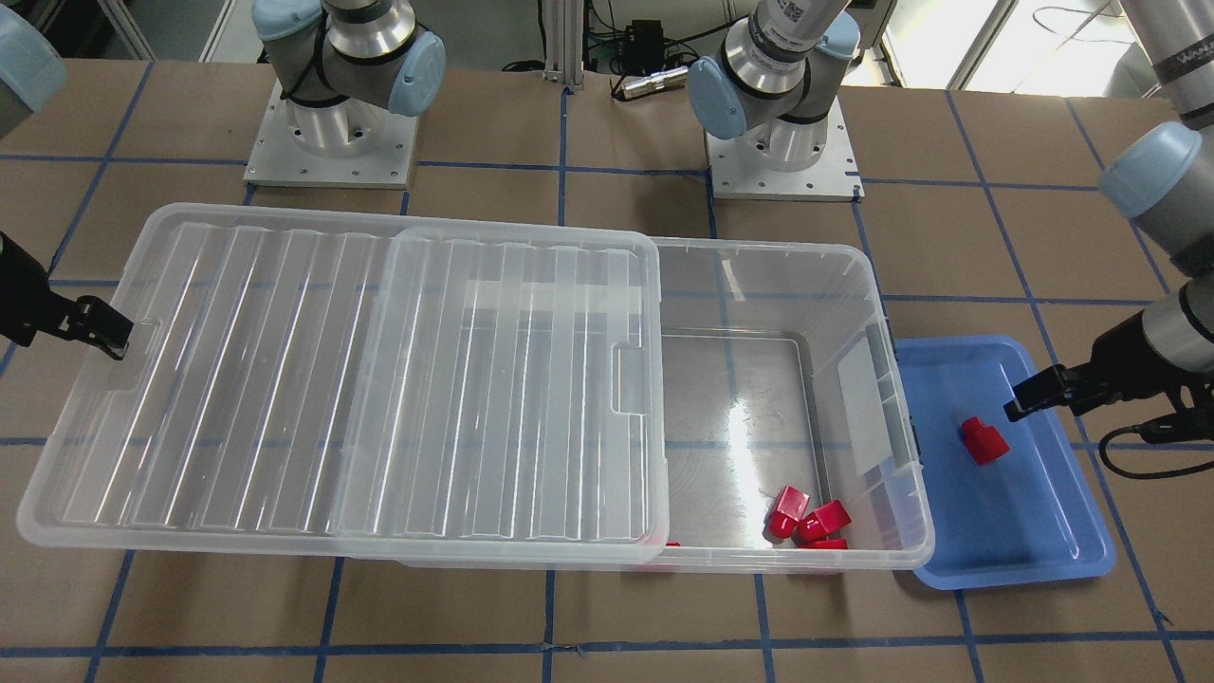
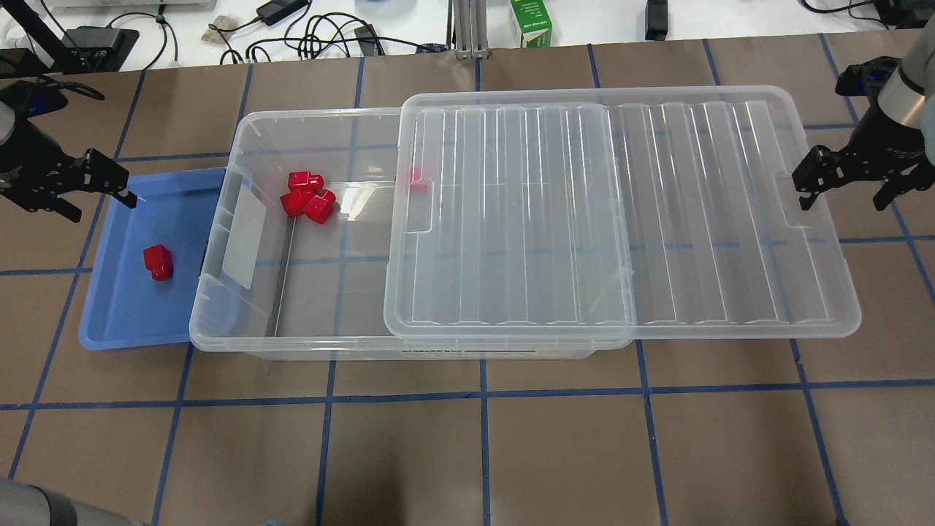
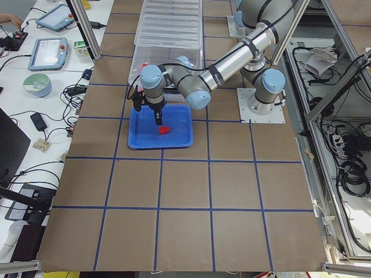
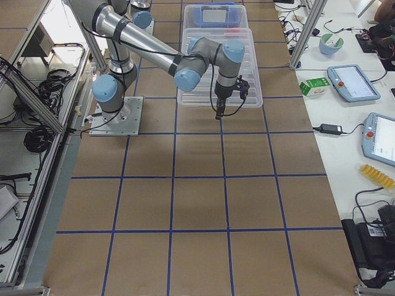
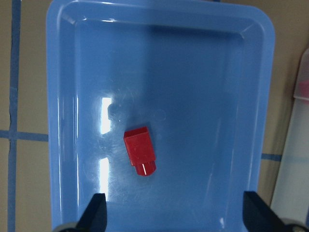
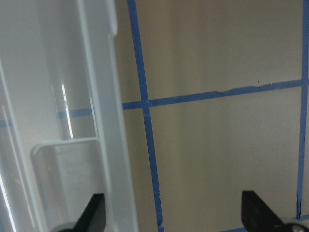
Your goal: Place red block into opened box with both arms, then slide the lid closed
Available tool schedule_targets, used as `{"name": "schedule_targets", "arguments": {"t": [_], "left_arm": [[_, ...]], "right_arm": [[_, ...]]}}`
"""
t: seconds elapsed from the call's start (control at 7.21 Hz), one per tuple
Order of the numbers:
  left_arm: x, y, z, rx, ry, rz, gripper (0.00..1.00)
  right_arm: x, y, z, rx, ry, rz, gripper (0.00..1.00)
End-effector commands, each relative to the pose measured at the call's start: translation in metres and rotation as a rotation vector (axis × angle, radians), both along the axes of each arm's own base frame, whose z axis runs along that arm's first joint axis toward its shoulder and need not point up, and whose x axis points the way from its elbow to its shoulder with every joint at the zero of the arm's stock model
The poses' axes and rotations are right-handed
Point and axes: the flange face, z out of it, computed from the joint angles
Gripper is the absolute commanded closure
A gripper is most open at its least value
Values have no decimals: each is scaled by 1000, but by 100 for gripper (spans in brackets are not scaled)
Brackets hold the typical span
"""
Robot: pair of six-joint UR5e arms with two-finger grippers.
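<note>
Red block (image 5: 140, 151) lies mid-frame in the blue tray (image 5: 63, 96), under the left hand (image 5: 176, 217), fingers spread. Pickup seems next: descend, close on it. Right hand (image 2: 846, 188), also spread, hovers beside the lid (image 2: 657, 219) at right.

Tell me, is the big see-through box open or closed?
Open. The lid is slid partway off the box, leaving the end beside the blue tray uncovered, with red blocks showing inside.
</note>
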Motion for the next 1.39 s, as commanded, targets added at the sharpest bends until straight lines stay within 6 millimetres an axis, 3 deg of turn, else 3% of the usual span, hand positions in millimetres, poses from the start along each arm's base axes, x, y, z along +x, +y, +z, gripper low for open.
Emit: {"name": "schedule_targets", "arguments": {"t": [0.0,0.14,0.42,0.55,0.69,0.83,0.97,1.11,1.25], "left_arm": [[10,8,-47,45,30,13,0],[9,8,-62,52,35,15,0],[2,8,-99,65,29,62,7],[-3,3,-98,62,24,61,12],[-11,4,-101,70,29,61,21],[-11,0,-97,61,20,55,39],[-10,1,-97,74,-2,46,67],[-8,0,-97,76,-11,40,91],[-6,-3,-84,64,-44,36,99]], "right_arm": [[8,-10,23,-37,7,19,0],[22,-16,35,-58,14,42,0],[86,-16,91,-80,-47,53,0],[118,-16,122,-75,-53,10,0],[164,-11,145,-76,-108,-18,0],[210,1,163,-107,-140,-68,0],[246,19,171,-115,-132,-63,0],[267,33,178,-126,-128,-30,0],[269,34,179,-129,-127,-27,0]]}}
